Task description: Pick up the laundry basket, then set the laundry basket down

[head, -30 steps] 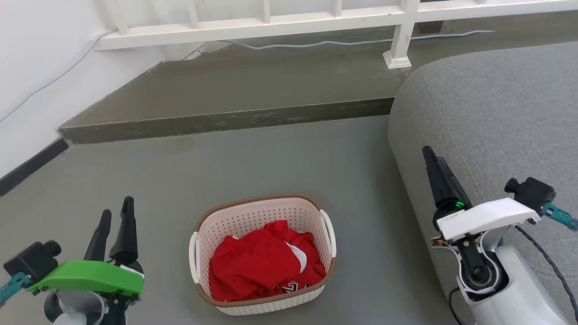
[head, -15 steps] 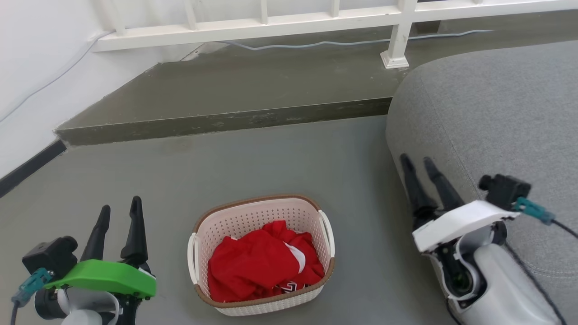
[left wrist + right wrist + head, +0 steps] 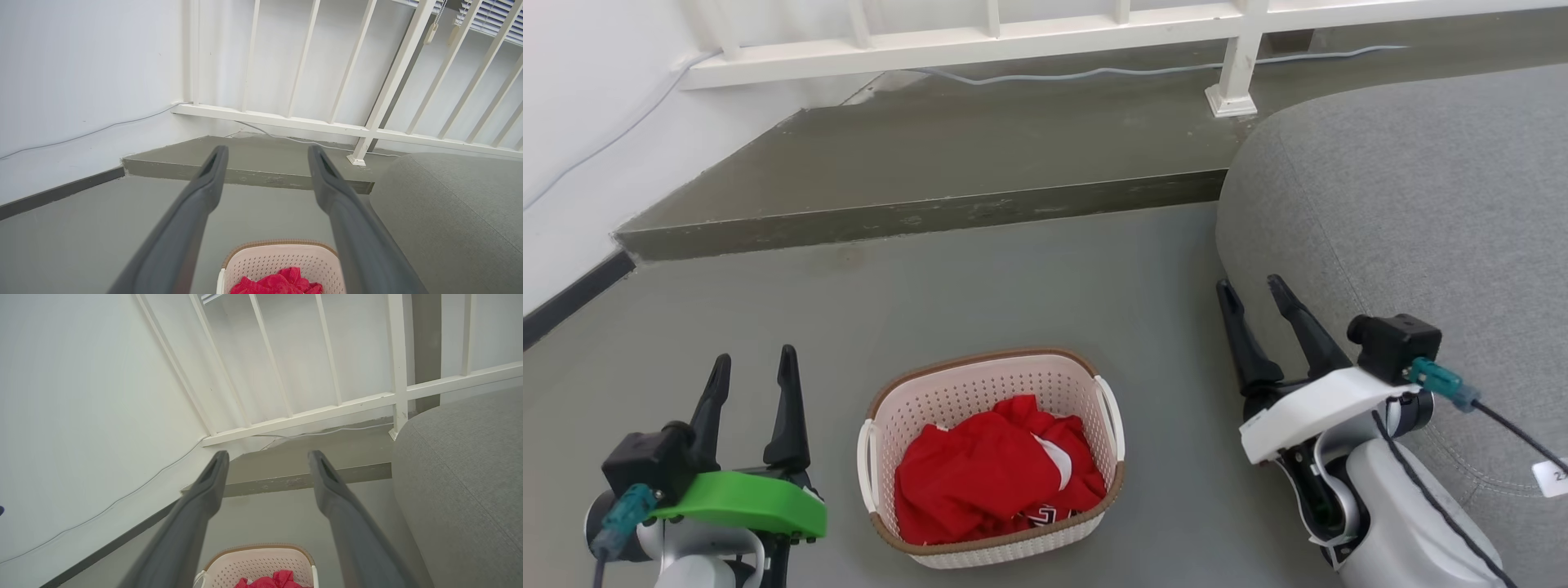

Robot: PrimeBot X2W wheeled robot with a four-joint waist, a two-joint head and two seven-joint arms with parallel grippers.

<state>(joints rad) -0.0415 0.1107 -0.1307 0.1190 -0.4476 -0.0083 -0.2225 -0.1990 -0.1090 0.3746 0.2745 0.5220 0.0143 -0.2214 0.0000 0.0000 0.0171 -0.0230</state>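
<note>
Approaching for the pick-up is the step in hand, as I judge it; the laundry basket (image 3: 988,390) sits on the grey floor (image 3: 1013,286), near the robot and between the two arms, with a red garment (image 3: 980,482) heaped inside it. The left gripper (image 3: 755,357) hovers just left of the basket with its fingers spread wide and nothing between them. The right gripper (image 3: 1248,284) hangs to the right, beside the grey sofa (image 3: 1405,204), likewise wide and empty. Neither touches the basket, and both wrist views look over its far rim toward the white railing (image 3: 1013,41).

The next move seems to call for dipping each gripper to the white handle on its own side, the left handle (image 3: 863,465) and the right handle (image 3: 1112,408), then pinching both evenly so the basket lifts level.

Against a second ago, both grippers stand closer in to the basket; the right one showed then as a single dark shape against the sofa, and now shows two separate fingers. The head camera has tipped slightly, so the railing sits higher in its view; the basket itself looks unmoved.
</note>
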